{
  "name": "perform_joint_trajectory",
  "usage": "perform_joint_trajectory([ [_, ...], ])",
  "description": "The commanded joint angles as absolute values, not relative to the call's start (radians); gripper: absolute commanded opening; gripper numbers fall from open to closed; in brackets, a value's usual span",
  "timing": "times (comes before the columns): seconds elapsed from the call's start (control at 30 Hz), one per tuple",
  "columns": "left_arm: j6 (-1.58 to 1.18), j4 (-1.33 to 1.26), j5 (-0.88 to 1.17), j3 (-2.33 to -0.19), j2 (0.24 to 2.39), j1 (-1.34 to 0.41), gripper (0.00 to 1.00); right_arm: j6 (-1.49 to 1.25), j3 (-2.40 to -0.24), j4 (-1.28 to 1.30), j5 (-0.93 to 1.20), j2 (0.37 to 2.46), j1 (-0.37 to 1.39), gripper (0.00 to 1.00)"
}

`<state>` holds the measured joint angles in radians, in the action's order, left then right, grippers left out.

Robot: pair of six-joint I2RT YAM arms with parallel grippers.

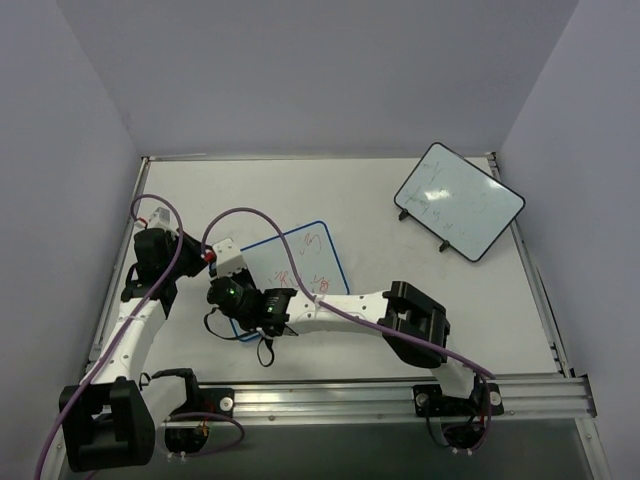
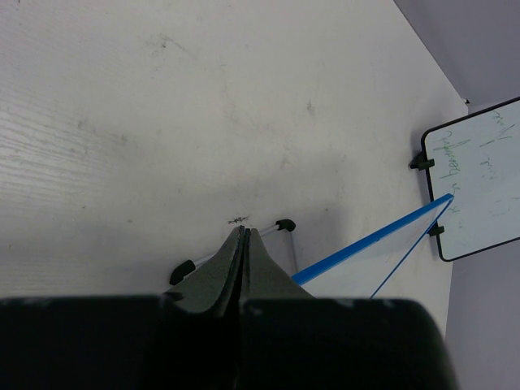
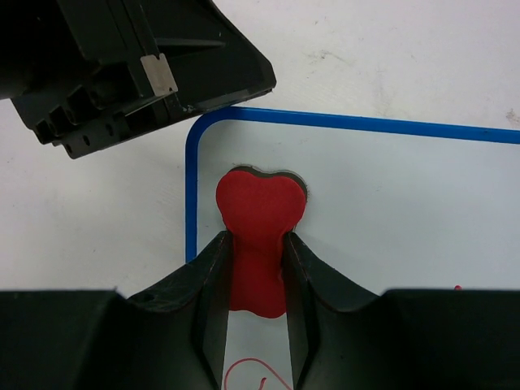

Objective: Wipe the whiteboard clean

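Note:
The whiteboard [image 1: 322, 262] has a blue rim and stands tilted left of the table's middle, with red scribbles [image 1: 312, 245] on it. My right gripper [image 3: 258, 252] is shut on a red eraser [image 3: 260, 207]. The eraser rests on the board just inside its rounded corner [image 3: 195, 134], and a red stroke [image 3: 248, 375] shows near the fingers. From above, the eraser [image 1: 210, 256] sits at the board's far left corner. My left gripper [image 2: 242, 234] is shut on nothing, its tips beside the board's blue edge [image 2: 366, 246] and a black foot [image 2: 284, 225].
A black-rimmed whiteboard [image 1: 460, 200] with faint marks stands at the back right, and it shows in the left wrist view [image 2: 487, 175] too. The left gripper's black body [image 3: 138, 65] lies close to the eraser. Cables loop over both arms.

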<state>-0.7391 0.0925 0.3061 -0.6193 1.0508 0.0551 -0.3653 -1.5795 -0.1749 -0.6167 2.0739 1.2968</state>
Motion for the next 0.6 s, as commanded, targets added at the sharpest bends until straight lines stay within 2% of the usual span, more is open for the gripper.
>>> perform_joint_trajectory([
  [0.0, -0.729, 0.077, 0.327, -0.62, 1.031, 0.04, 0.02, -0.379, -1.577, -0.13, -0.653, 2.039, 1.25, 0.0],
  [0.4, -0.727, 0.081, 0.325, -0.623, 1.029, 0.04, 0.02, -0.407, -1.467, -0.132, -0.649, 1.939, 1.164, 0.0],
  [0.57, -0.727, 0.084, 0.325, -0.626, 1.026, 0.04, 0.02, -0.388, -1.512, -0.126, -0.632, 1.971, 1.181, 0.0],
])
